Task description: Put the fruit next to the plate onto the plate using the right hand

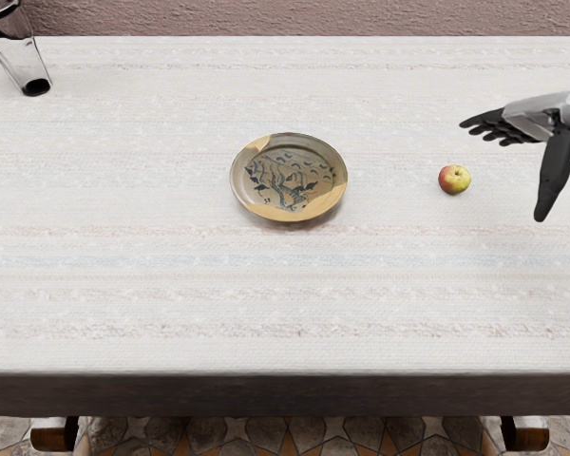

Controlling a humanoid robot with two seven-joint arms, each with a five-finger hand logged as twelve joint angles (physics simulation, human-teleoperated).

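Apple (454,179) sits on the bench (285,313), to the right of the plate (288,177) and well apart from it, with bare cloth between the two. It is small and roundish, red and yellow. There is no long axis to speak of, so the angle of approach should matter little.

My right hand (524,122) hangs over the bench near its right edge. It is beyond the apple on the side away from the plate, and a little farther back. My fingers (484,123) are spread and stretched out, pointing left toward the plate's side and holding nothing. One of them hangs straight down on its own. The hand is not touching the apple.

A clear glass vessel stands in the far back-left corner, well away from everything.

Judgement: the reach is not yet made. The apple lies to the left of my fingers and slightly nearer the front, and this hand is by far the closer one. The next move calls for dropping down and left over the apple, closing round it, then carrying it leftward to the plate. A round fruit may roll if nudged sideways.
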